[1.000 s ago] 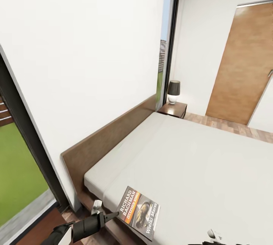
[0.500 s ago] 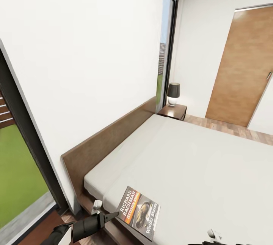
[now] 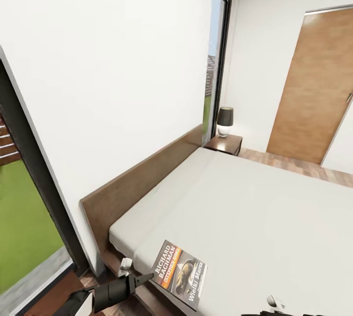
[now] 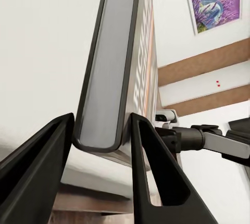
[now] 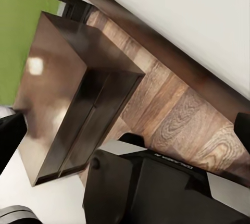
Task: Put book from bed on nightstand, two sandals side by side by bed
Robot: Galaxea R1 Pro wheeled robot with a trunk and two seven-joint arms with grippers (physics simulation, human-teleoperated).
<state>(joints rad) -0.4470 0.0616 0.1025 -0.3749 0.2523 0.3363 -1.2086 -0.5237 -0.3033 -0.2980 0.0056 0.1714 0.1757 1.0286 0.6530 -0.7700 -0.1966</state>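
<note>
- Bedroom walls [image 3: 113, 61] in plain white enclose the scene, with a tall black-framed window [image 3: 215, 61] past the headboard and a wooden door [image 3: 314, 85] at the far side.
- Bed [image 3: 255, 218] takes up most of the floor — pale mattress, dark brown headboard [image 3: 142, 179] along the wall.
- Nightstand [image 3: 224, 142] at the bed's far head corner carries a small black-shaded lamp [image 3: 225, 120]; a second dark cabinet, which I take for the near nightstand [image 5: 67, 99], stands on the plank floor just beside the bed's near edge in the right wrist view.
- Left gripper [image 3: 135, 277] reaches in at the bed's near head corner. In its wrist view the two dark fingers [image 4: 151, 172] straddle the book's spine, closed on the two covers — pinching it.
- Right gripper: its jaws cannot be told from these pictures; its camera looks down on the near cabinet.
- Book [image 3: 179, 269] is held above the mattress at the near edge, cover up, its spine towards the left gripper.
- Step in hand, as I judge it: carrying the book to a nightstand. Next calls for setting it down on a nightstand top — the near one looks the shorter trip. The sandals are untouched work for later.
</note>
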